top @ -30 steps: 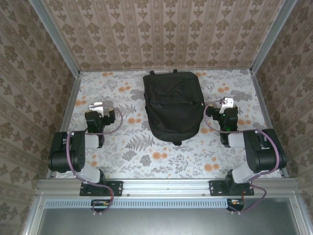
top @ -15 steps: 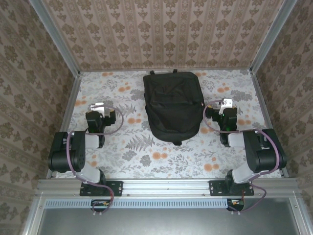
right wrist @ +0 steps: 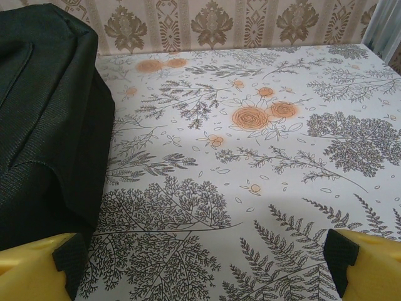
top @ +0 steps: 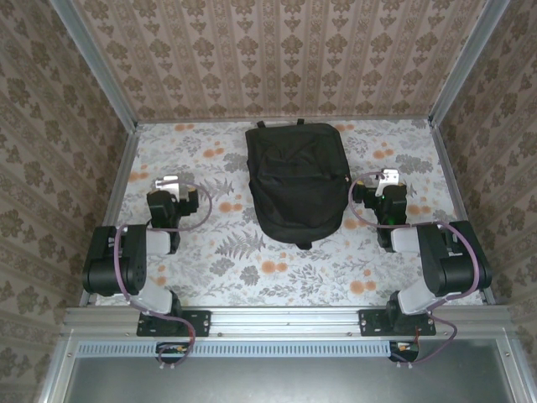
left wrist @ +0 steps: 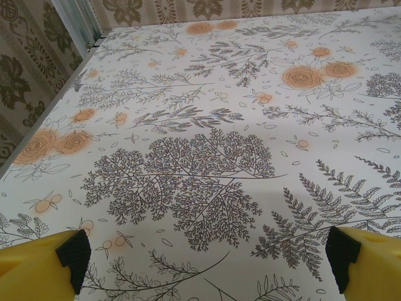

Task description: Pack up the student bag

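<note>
Black student bag (top: 298,185) between tools | left tool (top: 168,180) wide open, empty, apart | right tool (top: 388,176) wide open, empty, near bag

Black student bag (top: 298,182); white surface (top: 252,260) with grey ferns, orange roses; beige damask walls (top: 277,54); yellow, black-padded gripper fingers (left wrist: 37,269).

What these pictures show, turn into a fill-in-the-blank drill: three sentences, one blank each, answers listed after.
1. The student bag lying on the floral table is ____ in colour.
2. The left gripper and the right gripper both have their jaws ____.
3. In the right wrist view, the bag lies on the ____ side of the picture.

Missing words: black; open; left.
</note>
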`<act>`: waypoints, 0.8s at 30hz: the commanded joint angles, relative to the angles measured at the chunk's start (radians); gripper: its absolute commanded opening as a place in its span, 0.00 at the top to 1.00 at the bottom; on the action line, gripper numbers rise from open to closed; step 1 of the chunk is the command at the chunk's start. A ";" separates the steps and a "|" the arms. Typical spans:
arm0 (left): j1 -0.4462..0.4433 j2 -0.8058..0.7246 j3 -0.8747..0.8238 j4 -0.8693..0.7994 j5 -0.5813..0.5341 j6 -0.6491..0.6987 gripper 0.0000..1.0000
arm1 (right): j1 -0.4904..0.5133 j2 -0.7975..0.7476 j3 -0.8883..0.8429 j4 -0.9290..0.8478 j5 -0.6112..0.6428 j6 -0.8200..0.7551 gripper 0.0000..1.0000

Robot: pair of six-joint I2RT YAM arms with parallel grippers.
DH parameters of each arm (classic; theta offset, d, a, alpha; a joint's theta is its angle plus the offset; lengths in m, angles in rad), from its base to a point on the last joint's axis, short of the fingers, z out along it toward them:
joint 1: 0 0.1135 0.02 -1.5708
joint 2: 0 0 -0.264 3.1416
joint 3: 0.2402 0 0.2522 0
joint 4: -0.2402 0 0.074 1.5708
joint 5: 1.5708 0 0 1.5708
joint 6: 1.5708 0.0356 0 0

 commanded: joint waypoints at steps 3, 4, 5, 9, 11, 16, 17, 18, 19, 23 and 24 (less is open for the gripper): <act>-0.005 -0.007 0.013 0.009 -0.009 0.015 0.00 | 0.005 -0.010 -0.005 -0.007 0.009 -0.008 0.00; -0.004 -0.007 0.013 0.009 -0.009 0.015 0.00 | 0.005 -0.009 -0.005 -0.007 0.009 -0.009 0.00; -0.005 -0.008 0.013 0.009 -0.008 0.015 0.00 | 0.005 -0.010 -0.004 -0.007 0.009 -0.008 0.00; -0.005 -0.008 0.014 0.009 -0.008 0.015 0.00 | 0.005 -0.010 -0.004 -0.008 0.008 -0.008 0.00; -0.005 -0.008 0.014 0.009 -0.009 0.015 0.00 | 0.005 -0.010 -0.005 -0.008 0.008 -0.008 0.00; -0.005 -0.008 0.014 0.009 -0.009 0.015 0.00 | 0.005 -0.010 -0.005 -0.007 0.008 -0.008 0.00; -0.005 -0.007 0.014 0.009 -0.009 0.015 0.00 | 0.006 -0.010 -0.004 -0.007 0.009 -0.008 0.00; -0.005 -0.008 0.014 0.009 -0.009 0.015 0.00 | 0.005 -0.011 -0.005 -0.008 0.008 -0.008 0.00; -0.005 -0.007 0.014 0.009 -0.009 0.015 0.00 | 0.005 -0.010 -0.004 -0.007 0.009 -0.008 0.00; -0.002 -0.005 0.022 -0.005 0.006 0.018 0.00 | 0.005 -0.009 -0.005 -0.007 0.009 -0.008 0.00; -0.003 -0.006 0.020 -0.002 0.007 0.018 0.00 | 0.006 -0.010 -0.005 -0.007 0.009 -0.008 0.00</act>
